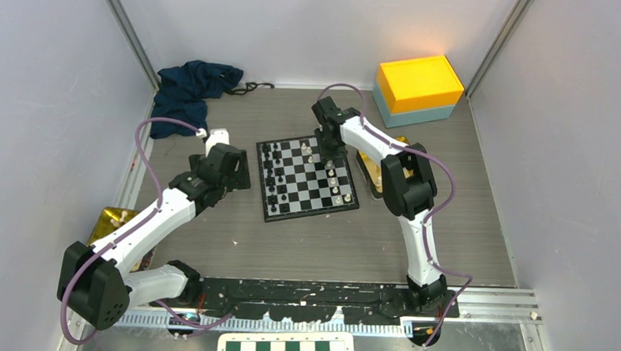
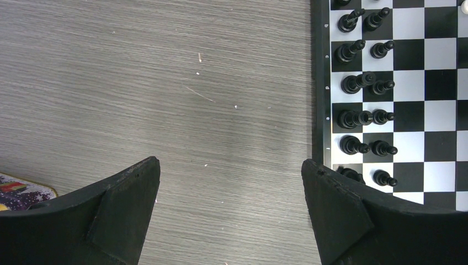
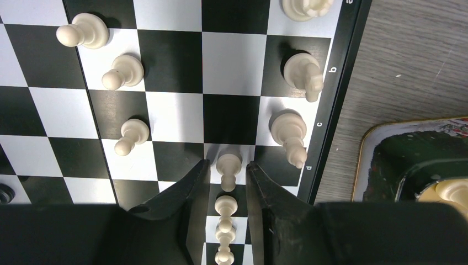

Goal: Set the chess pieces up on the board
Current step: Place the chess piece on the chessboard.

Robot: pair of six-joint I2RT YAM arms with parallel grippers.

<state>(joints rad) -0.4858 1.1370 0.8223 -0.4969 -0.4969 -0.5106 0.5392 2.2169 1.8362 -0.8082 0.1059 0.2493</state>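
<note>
The board (image 1: 309, 216) lies mid-table, with black chess pieces (image 1: 272, 178) in two columns on its left side and white ones (image 1: 335, 184) on its right. My right gripper (image 1: 326, 156) hangs over the board's far right part. In the right wrist view its open fingers (image 3: 227, 164) straddle a white pawn (image 3: 228, 163) that stands on a white square, with a thin gap on each side. More white pawns line up behind it between the fingers. My left gripper (image 2: 230, 165) is wide open and empty above bare table, just left of the board's border (image 2: 319, 83) and the black pieces (image 2: 359, 83).
A tin tray (image 3: 381, 143) with a pale piece in it lies just right of the board. At the back stand a yellow-and-teal box (image 1: 419, 84) and a dark blue cloth (image 1: 191, 87). A gold tin (image 1: 111, 222) lies at the left edge. A green-and-white checkered panel (image 1: 286, 350) sits at the near edge.
</note>
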